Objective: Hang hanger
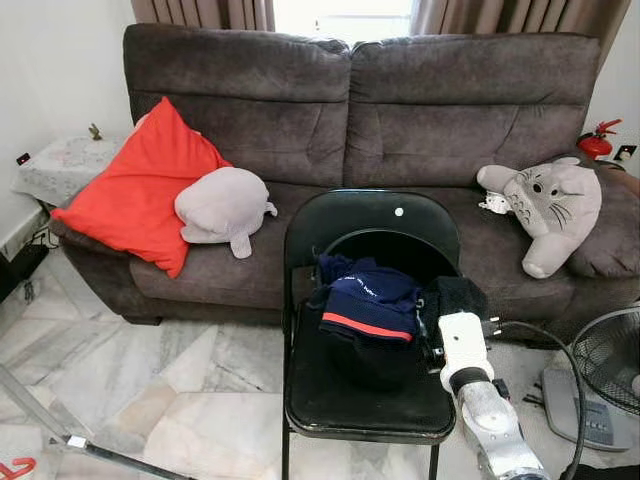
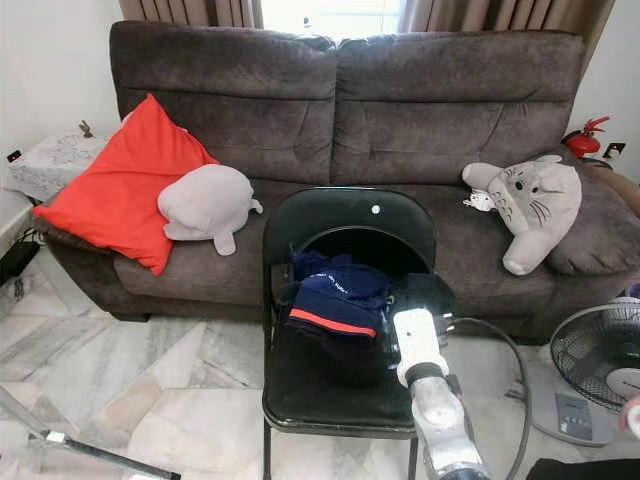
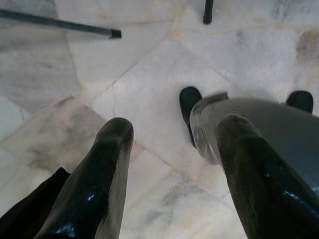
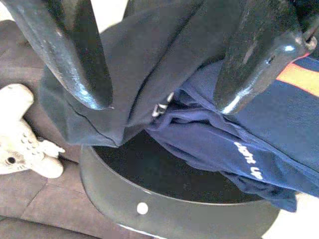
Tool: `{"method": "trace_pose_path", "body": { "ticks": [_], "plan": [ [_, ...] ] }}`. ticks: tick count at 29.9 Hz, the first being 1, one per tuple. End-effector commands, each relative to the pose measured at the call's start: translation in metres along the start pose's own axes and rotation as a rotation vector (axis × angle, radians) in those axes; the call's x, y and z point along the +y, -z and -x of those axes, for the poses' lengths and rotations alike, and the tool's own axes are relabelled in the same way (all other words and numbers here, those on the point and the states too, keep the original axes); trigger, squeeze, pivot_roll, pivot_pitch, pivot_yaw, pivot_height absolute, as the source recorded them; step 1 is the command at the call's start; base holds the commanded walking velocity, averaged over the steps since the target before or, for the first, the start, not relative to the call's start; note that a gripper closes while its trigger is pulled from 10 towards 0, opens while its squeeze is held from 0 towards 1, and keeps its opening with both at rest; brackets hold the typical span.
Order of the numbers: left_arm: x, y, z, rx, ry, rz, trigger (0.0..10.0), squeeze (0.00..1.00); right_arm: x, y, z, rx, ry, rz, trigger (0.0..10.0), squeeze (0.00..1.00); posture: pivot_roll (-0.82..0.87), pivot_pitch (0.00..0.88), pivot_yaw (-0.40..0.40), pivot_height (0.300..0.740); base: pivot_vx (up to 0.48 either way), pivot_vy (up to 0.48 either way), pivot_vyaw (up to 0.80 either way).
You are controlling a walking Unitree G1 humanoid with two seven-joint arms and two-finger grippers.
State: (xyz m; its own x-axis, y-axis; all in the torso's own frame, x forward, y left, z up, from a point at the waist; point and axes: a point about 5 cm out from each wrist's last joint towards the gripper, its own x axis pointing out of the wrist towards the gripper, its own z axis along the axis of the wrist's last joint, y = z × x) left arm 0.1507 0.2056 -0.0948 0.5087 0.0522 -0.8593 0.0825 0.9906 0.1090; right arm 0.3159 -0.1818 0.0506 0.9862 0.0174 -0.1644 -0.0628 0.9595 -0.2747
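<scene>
The task looks to be at its start: the navy blue garment with a red stripe and small white lettering (image 1: 368, 300) lies heaped on the seat of the black metal folding chair (image 1: 300, 390), nothing is lifted, and finding, raising and hanging the hanger all remain. The right gripper (image 4: 159, 97) hovers over this heap, its two glossy black fingers (image 4: 82, 64) spread apart and grasping nothing. Directly under and between them lies a fold of dark grey-black soft cloth (image 4: 139, 69), and in the gap below it a small pale, metallic-looking piece (image 4: 160, 108) peeks out; that is not part of the hanger, and a red hanger is partly visible at the lower left edge of the head view. Beyond the fingertips curves the chair's smooth black backrest with a white dot (image 4: 143, 208), then the brown plush sofa (image 1: 430, 110) with a grey-and-white stuffed toy (image 1: 545, 205). The left gripper (image 3: 172, 149) hangs idle, fingers released, above the veined marble floor tiles (image 3: 149, 84).
</scene>
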Motion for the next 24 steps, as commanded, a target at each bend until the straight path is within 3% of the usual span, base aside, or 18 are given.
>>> {"method": "trace_pose_path", "body": {
  "ticks": [1, 2, 6, 9, 12, 16, 18, 20, 24],
  "plan": [
    [0.003, 0.001, 0.000, -0.004, -0.005, -0.008, 10.0, 0.00, 0.002, -0.006, 0.000, -0.037, -0.005, -0.020, 10.0, 0.00, 0.03, 0.000, 0.033, 0.740, 0.000, 0.000, 0.00],
    [0.003, 0.001, 0.000, -0.004, -0.005, -0.008, 10.0, 0.00, 0.002, -0.006, 0.000, -0.037, -0.005, -0.020, 10.0, 0.00, 0.03, 0.000, 0.033, 0.740, 0.000, 0.000, 0.00],
    [0.012, 0.001, 0.002, -0.011, -0.020, -0.002, 10.0, 0.00, 0.002, -0.025, 0.012, -0.236, 0.022, -0.048, 10.0, 0.00, 0.03, 0.000, 0.034, 0.740, 0.000, 0.000, 0.00],
    [0.015, -0.001, 0.002, -0.018, -0.023, -0.005, 10.0, 0.00, 0.011, -0.029, 0.025, -0.299, -0.060, -0.005, 10.0, 0.00, 0.02, 0.000, 0.035, 0.740, 0.000, 0.000, 0.00],
    [0.015, -0.002, 0.001, -0.021, -0.024, -0.005, 10.0, 0.00, 0.018, -0.023, 0.029, -0.267, -0.143, 0.008, 10.0, 0.00, 0.02, 0.000, 0.035, 0.740, 0.000, 0.000, 0.00],
    [0.011, -0.007, 0.000, -0.027, -0.022, -0.007, 10.0, 0.00, 0.025, -0.009, 0.028, -0.169, -0.267, 0.123, 10.0, 0.00, 0.02, 0.000, 0.036, 0.740, 0.000, 0.000, 0.00],
    [0.001, -0.013, -0.002, -0.039, -0.012, -0.011, 10.0, 0.00, 0.026, -0.003, 0.025, -0.120, -0.319, 0.208, 10.0, 0.00, 0.02, 0.000, 0.035, 0.740, 0.000, 0.000, 0.00],
    [-0.009, -0.018, -0.003, -0.050, -0.001, -0.010, 10.0, 0.00, 0.025, -0.002, 0.019, -0.090, -0.341, 0.317, 10.0, 0.00, 0.02, 0.000, 0.032, 0.740, 0.000, 0.000, 0.00],
    [-0.011, -0.020, -0.004, -0.055, 0.003, -0.008, 10.0, 0.00, 0.024, -0.005, 0.013, -0.076, -0.339, 0.346, 10.0, 0.00, 0.03, 0.000, 0.029, 0.740, 0.000, 0.000, 0.00]
  ]
}}
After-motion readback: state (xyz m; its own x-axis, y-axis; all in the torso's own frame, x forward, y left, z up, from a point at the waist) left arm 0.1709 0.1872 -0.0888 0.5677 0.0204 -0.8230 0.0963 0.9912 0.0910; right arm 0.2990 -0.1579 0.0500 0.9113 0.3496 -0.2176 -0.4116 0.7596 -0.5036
